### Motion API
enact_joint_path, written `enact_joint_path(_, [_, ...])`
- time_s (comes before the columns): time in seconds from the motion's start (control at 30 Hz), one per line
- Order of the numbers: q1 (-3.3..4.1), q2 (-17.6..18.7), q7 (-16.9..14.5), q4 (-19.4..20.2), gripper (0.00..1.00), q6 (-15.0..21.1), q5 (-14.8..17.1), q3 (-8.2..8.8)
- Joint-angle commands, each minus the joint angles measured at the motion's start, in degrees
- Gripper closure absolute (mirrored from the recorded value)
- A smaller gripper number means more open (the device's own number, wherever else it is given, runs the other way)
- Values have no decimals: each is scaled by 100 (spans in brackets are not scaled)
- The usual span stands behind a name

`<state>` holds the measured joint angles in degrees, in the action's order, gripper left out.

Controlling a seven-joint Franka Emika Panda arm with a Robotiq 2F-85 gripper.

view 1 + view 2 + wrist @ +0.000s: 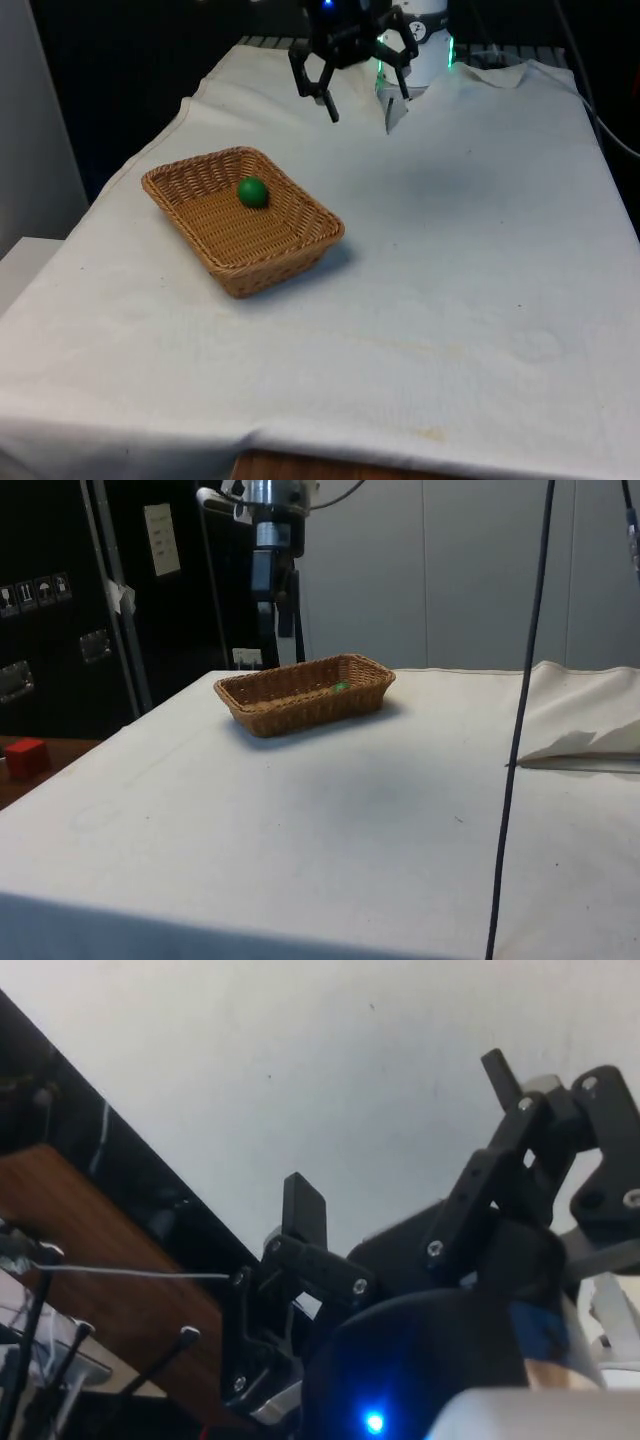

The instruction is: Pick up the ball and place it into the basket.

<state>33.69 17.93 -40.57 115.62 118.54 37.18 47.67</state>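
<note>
Front view: the white-clothed table (450, 300) carries a brown wicker basket (300, 250) towards the front view's left, about midway along the table. The black gripper (360, 115) hangs high over the table's middle, its fingers (330, 105) spread wide with nothing between them. The small green ball (252, 191) lies inside the basket, near its far wall, well apart from the gripper, a little farther from the camera and to the front view's left of it. From the side, the ball (340, 687) peeks over the basket's rim (300, 670).
</note>
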Motion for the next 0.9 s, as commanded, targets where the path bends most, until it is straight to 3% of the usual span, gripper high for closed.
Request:
enact_joint_path(0.0, [103,-120,92,138,0,143,-143,52])
enact_joint_path(0.23, [80,-470,332,338,0,246,-550,-115])
enact_joint_path(0.27, [0,-372,252,206,0,80,-413,-155])
enact_joint_path(0.3, [80,-504,361,372,0,269,-602,-138])
enact_joint_path(0.53, [46,-808,659,710,0,642,-1106,-355])
enact_joint_path(0.57, [-6,-779,567,665,0,521,-997,-384])
enact_joint_path(0.6, [46,-837,693,751,0,688,-1157,-372])
enact_joint_path(0.77, [34,-951,837,917,0,882,-1404,-464])
enact_joint_path(0.83, [-17,-963,796,928,0,842,-1387,-527])
enact_joint_path(0.87, [23,-997,917,985,0,991,-1536,-510])
